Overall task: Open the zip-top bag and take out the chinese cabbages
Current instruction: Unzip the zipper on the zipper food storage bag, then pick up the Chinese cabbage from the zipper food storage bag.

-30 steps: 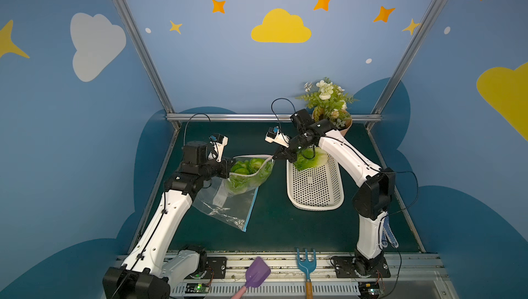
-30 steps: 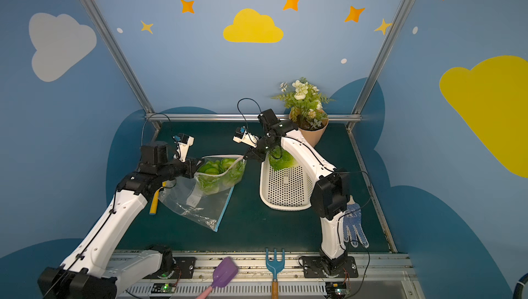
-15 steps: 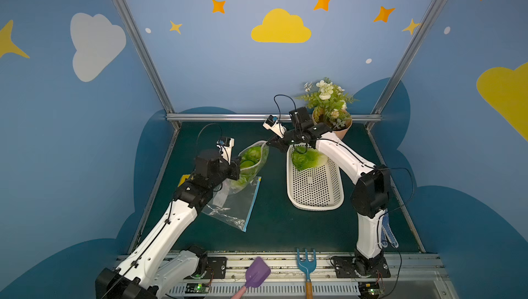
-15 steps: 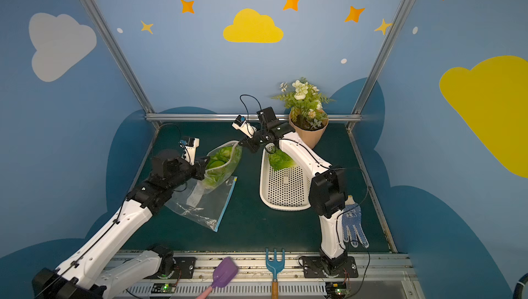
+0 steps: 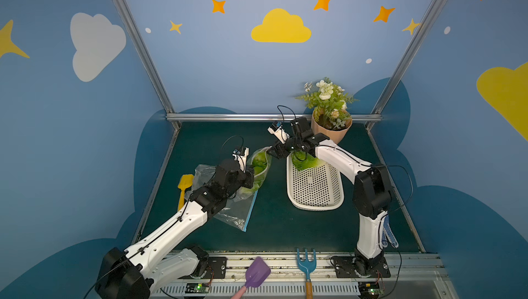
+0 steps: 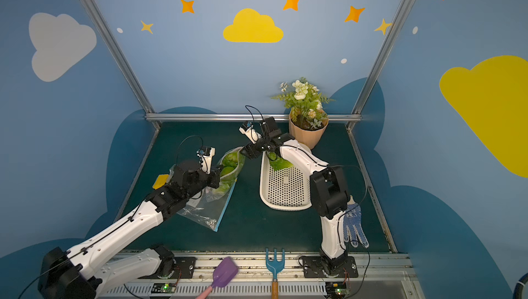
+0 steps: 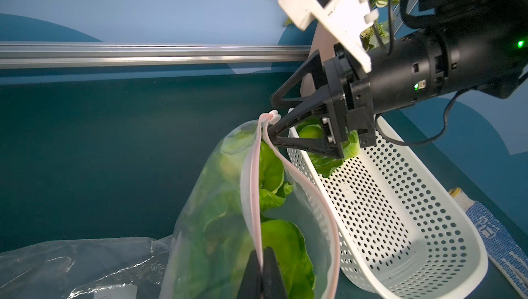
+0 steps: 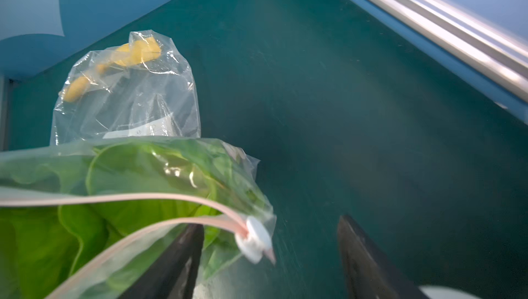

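Dark green table [image 5: 274, 226] carries a white basket [image 5: 315, 207]; just beside it, on the left arm's side, the zip-top bag [image 7: 217, 197] hangs lifted. Left gripper [image 7: 261, 257] is pinched tight on the zip strip. Right gripper [image 7: 273, 120], at the basket's far corner, stands wide apart, holding nothing, the slider [image 8: 255, 239] between its jaws. The open mouth runs lengthwise from gripper to gripper, so I think the right arm reaches in easier. Chinese cabbages [image 7: 274, 174] are inside; one cabbage [image 5: 304, 161] lies in the basket's far end.

Wht basket [image 5: 314, 189], plant pot [image 5: 337, 133], yel scoop [image 5: 185, 181], purple scoop [image 5: 258, 271], blue rake [image 5: 306, 263]
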Available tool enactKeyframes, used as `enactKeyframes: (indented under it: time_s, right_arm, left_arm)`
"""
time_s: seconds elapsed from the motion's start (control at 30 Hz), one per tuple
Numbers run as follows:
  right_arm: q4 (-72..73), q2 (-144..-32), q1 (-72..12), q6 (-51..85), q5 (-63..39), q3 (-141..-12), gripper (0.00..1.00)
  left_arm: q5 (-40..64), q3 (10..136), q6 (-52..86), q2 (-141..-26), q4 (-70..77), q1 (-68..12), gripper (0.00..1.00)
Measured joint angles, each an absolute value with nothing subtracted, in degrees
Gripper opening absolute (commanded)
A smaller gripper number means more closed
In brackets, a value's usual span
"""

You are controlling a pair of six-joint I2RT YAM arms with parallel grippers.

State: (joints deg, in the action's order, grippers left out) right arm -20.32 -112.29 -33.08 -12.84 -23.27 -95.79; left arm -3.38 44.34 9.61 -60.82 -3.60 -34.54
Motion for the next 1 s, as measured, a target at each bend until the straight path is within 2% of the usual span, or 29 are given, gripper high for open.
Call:
enactKeyframes:
  time_s: [0.17,0.23,0.37,0.43,0.47,0.5,0.53,0.67,0.7,0.73,0.9,0.93,1.0]
  right_arm:
    - [-21.3,-103.6,-33.2,-9.7,-20.0,-92.9,0.78]
    - [-21.5,-100.1,-33.4,-8.2,-18.9,-92.0,0.74]
    - [-21.9,-94.2,-34.0,-2.8,-19.1,-89.5,0.47]
    - [-22.0,-92.5,-34.5,0.5,-20.3,-87.4,0.26]
    - [-22.1,-91.9,-35.0,2.5,-20.8,-86.1,0.13]
    - [-22.0,-91.4,-35.6,4.6,-21.1,-84.6,0.04]
    - [-21.9,-91.0,-36.2,6.5,-21.5,-82.9,0.00]
    - [-20.0,-89.8,-39.0,14.7,-23.1,-75.1,0.01]
    - [-19.7,-89.7,-39.7,16.6,-23.3,-73.8,0.05]
    - [-19.6,-89.6,-40.3,17.9,-23.4,-72.9,0.08]
    - [-18.4,-89.3,-42.8,23.3,-23.8,-71.2,0.09]
    - [-17.9,-89.0,-43.0,24.2,-24.0,-71.0,0.11]
    - [-16.8,-88.7,-43.4,26.1,-24.3,-70.8,0.24]
  left_arm:
    - [-3.8,44.3,12.4,-62.6,-1.4,-36.2,0.04]
    - [-3.6,44.3,13.7,-63.4,-0.3,-36.8,0.04]
    - [-2.9,43.6,16.9,-64.8,2.4,-37.8,0.04]
    - [-2.4,43.0,18.5,-65.3,3.8,-38.2,0.04]
    - [-2.2,42.6,19.4,-65.5,4.4,-38.5,0.04]
    - [-2.2,42.4,20.1,-65.7,5.0,-38.7,0.04]
    - [-2.1,42.1,20.7,-65.8,5.3,-38.9,0.04]
    - [-2.3,41.0,22.9,-65.9,7.1,-39.8,0.04]
    - [-2.5,40.7,23.3,-65.9,7.6,-40.0,0.04]
    - [-2.7,40.5,23.8,-65.9,8.0,-40.2,0.04]
    - [-3.5,38.0,25.7,-64.7,10.8,-40.8,0.04]
    - [-3.6,37.4,26.0,-64.3,11.3,-40.9,0.04]
    - [-4.0,36.4,26.7,-63.5,12.1,-41.0,0.04]
